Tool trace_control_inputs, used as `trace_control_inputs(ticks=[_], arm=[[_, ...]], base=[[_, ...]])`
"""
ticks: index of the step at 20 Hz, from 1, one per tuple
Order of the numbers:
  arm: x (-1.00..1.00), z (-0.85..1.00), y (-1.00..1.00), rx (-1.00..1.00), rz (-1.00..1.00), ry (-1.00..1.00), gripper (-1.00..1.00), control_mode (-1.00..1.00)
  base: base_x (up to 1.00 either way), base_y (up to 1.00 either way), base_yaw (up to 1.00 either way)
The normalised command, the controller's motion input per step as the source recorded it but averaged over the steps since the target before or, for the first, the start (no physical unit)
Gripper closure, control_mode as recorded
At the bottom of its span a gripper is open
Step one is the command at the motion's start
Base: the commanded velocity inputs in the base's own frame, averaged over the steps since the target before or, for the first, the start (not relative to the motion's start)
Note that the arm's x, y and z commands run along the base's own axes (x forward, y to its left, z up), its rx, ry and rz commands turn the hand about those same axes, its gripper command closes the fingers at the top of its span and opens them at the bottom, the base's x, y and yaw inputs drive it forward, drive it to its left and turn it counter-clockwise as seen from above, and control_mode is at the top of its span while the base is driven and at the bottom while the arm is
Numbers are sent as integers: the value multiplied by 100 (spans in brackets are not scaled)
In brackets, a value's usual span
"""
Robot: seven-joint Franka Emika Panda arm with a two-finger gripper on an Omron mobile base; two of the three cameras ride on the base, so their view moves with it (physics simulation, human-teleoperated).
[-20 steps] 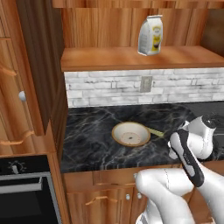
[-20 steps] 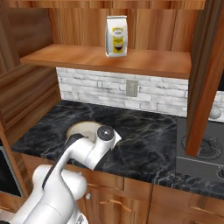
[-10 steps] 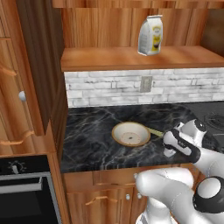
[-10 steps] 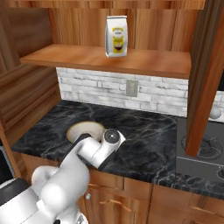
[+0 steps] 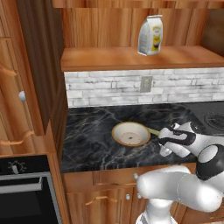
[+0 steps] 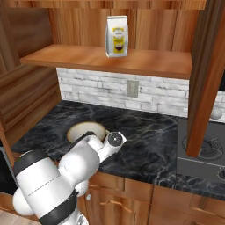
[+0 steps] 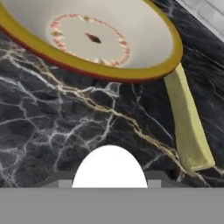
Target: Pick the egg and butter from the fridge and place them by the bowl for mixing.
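Egg (image 7: 109, 168) btm cut off by frame edge (bowl (image 7: 100, 41) top too).

Both base views look forward and down over the black marble counter (image 5: 96, 140) from behind the arm, one left, one right, sharing the bowl (image 5: 130, 133), shelf and bag (image 6: 117, 36). Hand view sits low, very near the bowl (image 7: 94, 39) and butter (image 7: 187, 127).

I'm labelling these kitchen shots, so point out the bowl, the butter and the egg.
bowl (image 7: 94, 37): hand view, cream speckled inside.
butter (image 7: 186, 127): hand view, middle of its long top face.
egg (image 7: 109, 168): hand view, its white rounded shell at the bottom.
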Motion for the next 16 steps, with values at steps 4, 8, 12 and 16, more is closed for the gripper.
trace_control_inputs(ticks=[4, 8, 12, 16], arm=[[39, -23, 3, 3, 6, 0, 100, -100], [22, -17, 0, 3, 10, 0, 100, -100], [17, -14, 2, 4, 10, 0, 100, -100], [14, -21, 15, 5, 10, 0, 100, -100]], base=[[0, 0, 0], [0, 0, 0], [0, 0, 0], [0, 0, 0]])
